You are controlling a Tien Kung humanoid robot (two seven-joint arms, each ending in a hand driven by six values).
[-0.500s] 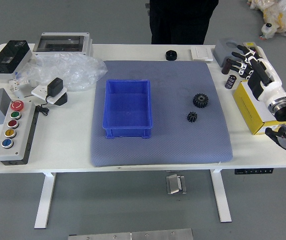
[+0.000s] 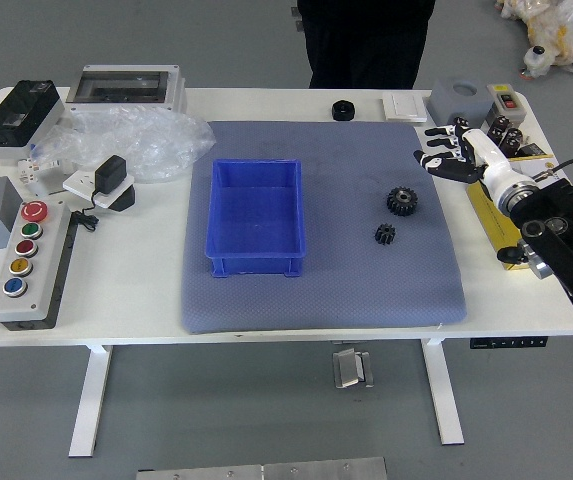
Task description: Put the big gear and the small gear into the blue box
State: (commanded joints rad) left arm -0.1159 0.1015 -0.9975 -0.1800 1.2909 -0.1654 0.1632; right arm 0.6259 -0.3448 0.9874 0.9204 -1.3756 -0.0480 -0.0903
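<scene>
Swinging in from the upper right of the frame, the right hand (image 2: 493, 170) is now reaching farther left and is nearing the gears, while the dark-clothed person (image 2: 366, 40) at the top edge is standing almost at the earlier position, hands out of sight. The robot's fingers are pointing left, spreading loosely and holding nothing. The big gear (image 2: 402, 201) is lying right of centre on the grey-blue mat (image 2: 336, 295), just below and left of the fingertips; the small gear (image 2: 385, 233) is sitting near it, a little lower and to the left. Left of centre, the blue box (image 2: 258, 265) is waiting with both gears outside it.

Both gears are looking stiff and sturdy, probably fairly light, with teeth likely giving good grip. The big one is asking for a hold across opposite sides of its toothed rim; the small one is calling for a narrower thumb-and-finger pinch, being easier to knock or roll aside.
</scene>
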